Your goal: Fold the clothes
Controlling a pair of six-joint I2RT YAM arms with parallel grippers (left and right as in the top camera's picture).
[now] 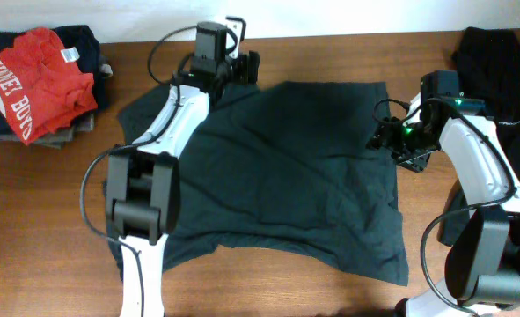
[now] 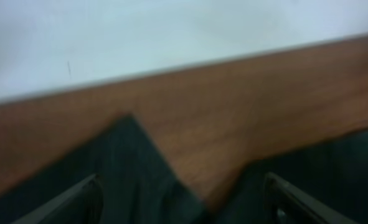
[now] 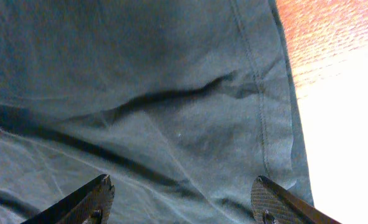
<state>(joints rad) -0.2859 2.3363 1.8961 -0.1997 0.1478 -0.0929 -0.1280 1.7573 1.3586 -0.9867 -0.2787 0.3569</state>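
Fingers barely show overhead: left gripper point(image 1: 239, 63) at the T-shirt's point(image 1: 286, 176) far edge, right gripper point(image 1: 390, 139) at its right edge. Left wrist: spread wide, empty, over cloth. Right wrist: likewise. The shirt is still creased; the next move calls for pinching an edge to fold.

Shirt point(image 1: 286, 176) lies spread across the middle of the table point(image 1: 31, 220), running from near the far edge almost to my near edge. I see a pile of clothes point(image 1: 40, 84) in the far left corner, well apart from the shirt. Another garment point(image 1: 497, 62) sits heaped in the far right corner, also apart from it. Left gripper point(image 1: 245, 67) is over the shirt's far edge, left of its middle, with bare table beyond. Right gripper point(image 1: 390, 134) is over the shirt's right edge, toward the far corner. The hem runs just to its right, with table past that.
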